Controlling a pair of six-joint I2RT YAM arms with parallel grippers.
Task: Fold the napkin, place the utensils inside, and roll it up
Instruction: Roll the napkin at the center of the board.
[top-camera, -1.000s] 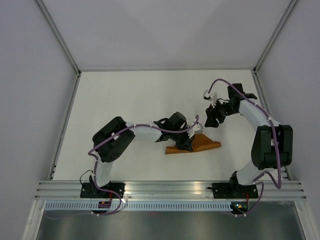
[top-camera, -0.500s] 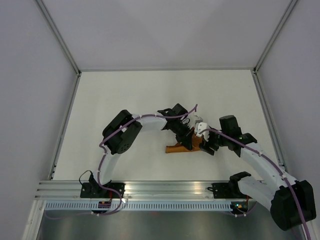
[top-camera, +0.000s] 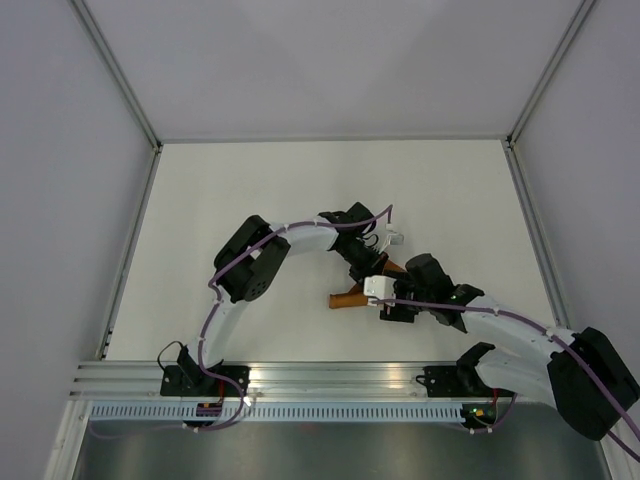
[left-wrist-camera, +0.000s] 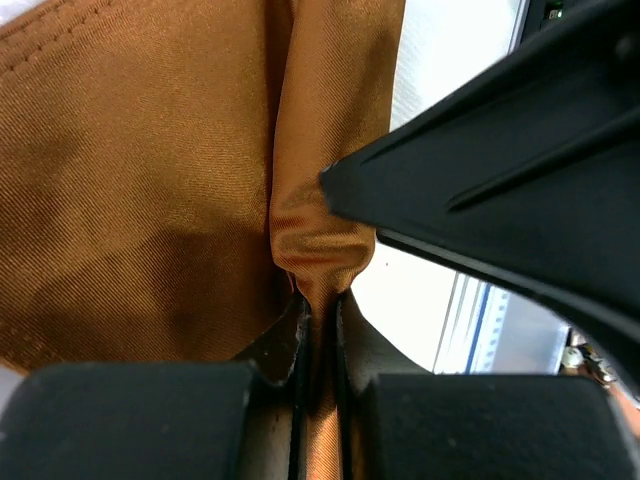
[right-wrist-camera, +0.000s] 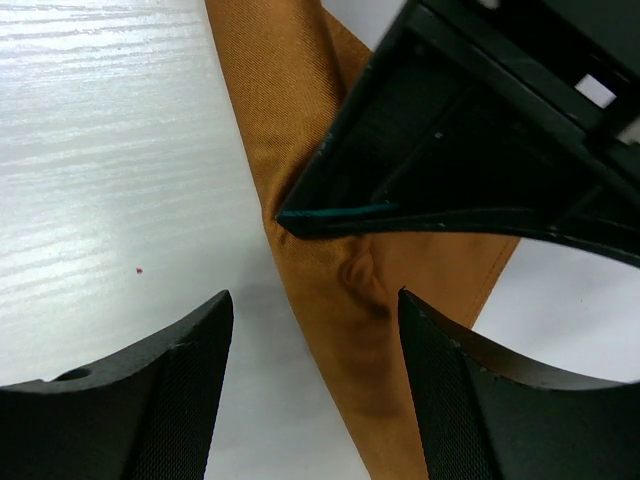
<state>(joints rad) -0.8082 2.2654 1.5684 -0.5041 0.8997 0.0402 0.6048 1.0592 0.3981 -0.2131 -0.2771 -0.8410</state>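
Table (top-camera: 250, 200) white, walls (top-camera: 320, 60) grey. Napkin (top-camera: 347, 298) lies by the near edge, long axis left-right. Left gripper (left-wrist-camera: 318, 330) pinches its fold; right gripper (right-wrist-camera: 315, 330) stands wide open, holding nothing.

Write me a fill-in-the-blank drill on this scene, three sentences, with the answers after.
1. The left gripper pinches a fold of the napkin, its jaws ____.
2. The right gripper hangs over the napkin with its jaws ____.
3. The napkin lies on a ____ table.
Missing words: shut; open; white.
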